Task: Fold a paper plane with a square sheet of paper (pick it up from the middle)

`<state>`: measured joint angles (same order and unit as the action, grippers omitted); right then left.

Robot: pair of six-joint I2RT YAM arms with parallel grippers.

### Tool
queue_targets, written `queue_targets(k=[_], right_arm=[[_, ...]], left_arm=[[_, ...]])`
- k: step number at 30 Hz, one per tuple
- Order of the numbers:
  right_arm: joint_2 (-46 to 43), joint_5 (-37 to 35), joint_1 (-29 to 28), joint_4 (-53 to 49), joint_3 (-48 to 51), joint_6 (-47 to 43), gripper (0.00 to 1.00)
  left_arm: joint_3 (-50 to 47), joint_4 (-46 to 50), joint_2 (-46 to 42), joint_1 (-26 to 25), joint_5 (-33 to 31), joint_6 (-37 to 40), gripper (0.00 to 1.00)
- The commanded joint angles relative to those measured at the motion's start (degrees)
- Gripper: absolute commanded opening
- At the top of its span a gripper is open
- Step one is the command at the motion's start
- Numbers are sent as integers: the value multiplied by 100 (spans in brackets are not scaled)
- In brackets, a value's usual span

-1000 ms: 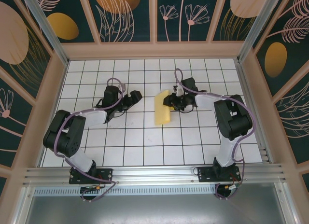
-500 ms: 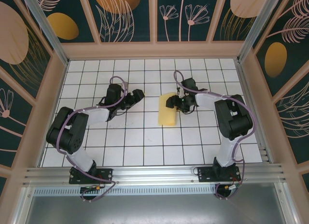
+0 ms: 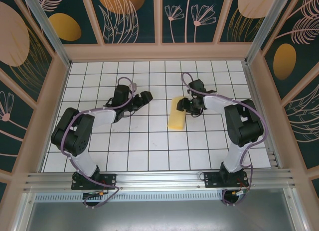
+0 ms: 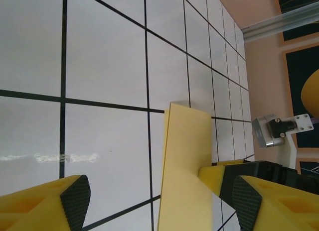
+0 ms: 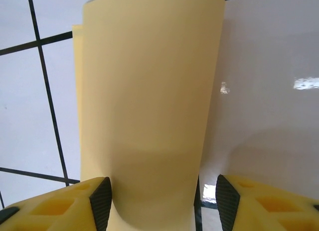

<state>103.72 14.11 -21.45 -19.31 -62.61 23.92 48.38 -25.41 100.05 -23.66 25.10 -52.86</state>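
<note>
Matte pale-yellow sheet of paper (image 3: 176,117), folded into a long smooth strip, on glossy tiles (image 3: 124,141). Right gripper (image 5: 158,201) spread, straddling its far end. Left gripper (image 4: 159,206) spread, apart to the left.

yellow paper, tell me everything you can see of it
The paper is pale yellow, thin and matte, folded into a narrow strip with layers showing along one long edge. It lies on the white tiled table, its top layer bowed up. One end sits between the fingers of the right gripper; one finger meets its edge, the other stands apart.
</note>
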Motion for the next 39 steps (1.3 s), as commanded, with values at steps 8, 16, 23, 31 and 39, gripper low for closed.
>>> queue_targets(k=[8, 16, 23, 31, 39], right_arm=[[-106, -57, 12, -355, 96, -392, 53], [235, -226, 17, -490, -25, -311, 54], [556, -401, 7, -531, -32, 127, 56], [742, -459, 5, -493, 97, 297, 60], [951, -728, -67, -456, 294, 328, 61]], left_arm=[[697, 491, 540, -443, 93, 177, 71], [1059, 615, 832, -620, -23, 82, 64], [1127, 502, 950, -666, -89, -171, 60], [1274, 314, 1112, -783, -58, -80, 57], [1392, 294, 1253, -890, -78, 29, 54]])
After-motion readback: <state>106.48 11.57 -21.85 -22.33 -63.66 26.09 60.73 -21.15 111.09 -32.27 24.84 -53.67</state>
